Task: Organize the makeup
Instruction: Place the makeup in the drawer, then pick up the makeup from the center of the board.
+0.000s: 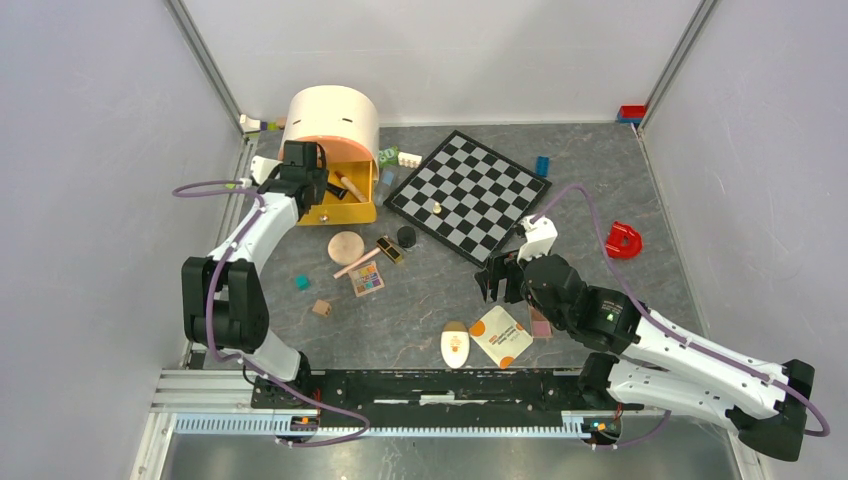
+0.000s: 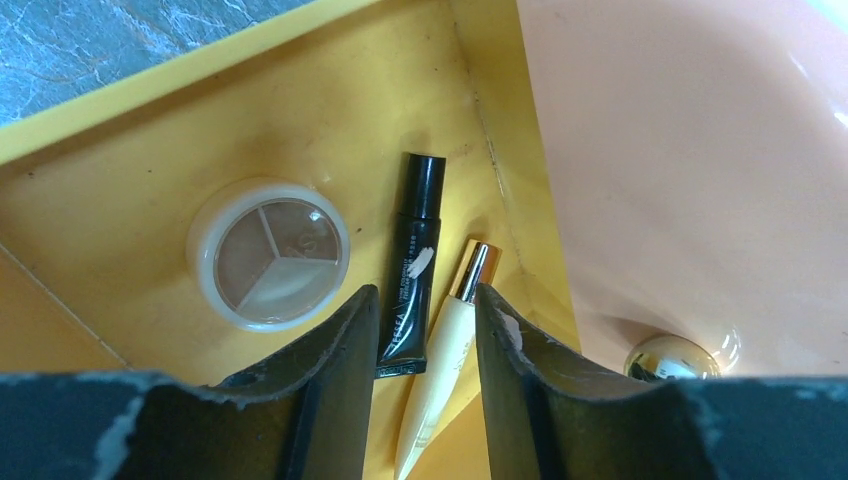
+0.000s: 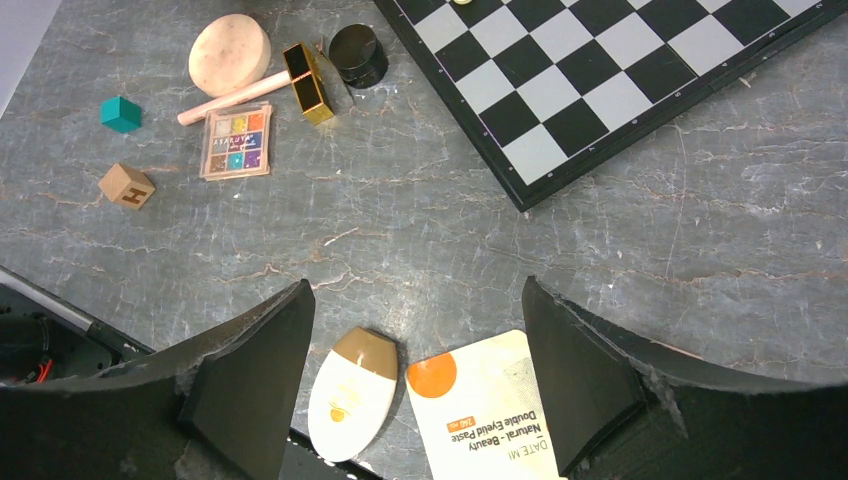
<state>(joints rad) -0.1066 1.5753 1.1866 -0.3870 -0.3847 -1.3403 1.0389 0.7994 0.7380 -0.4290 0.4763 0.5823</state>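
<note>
"Yellow tray (image 2: 300, 90) holds a trio compact (image 2: 268, 253), black tube (image 2: 412, 270) and cream tube (image 2: 445, 350). The left gripper (image 2: 425, 300) hangs parted over both tubes."

"And the right gripper (image 3: 415, 290)?"

"Spread wide, empty, above the cream oval (image 3: 350, 395) and sachet (image 3: 490, 410). The chessboard (image 3: 600, 70) lies beyond, with the eyeshadow palette (image 3: 237, 140) near a wooden cube (image 3: 126, 184)."

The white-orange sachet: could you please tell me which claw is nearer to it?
Right. The right claw hovers open just beyond the sachet, toward the chessboard. The left claw is far off, over the yellow drawer.
</note>
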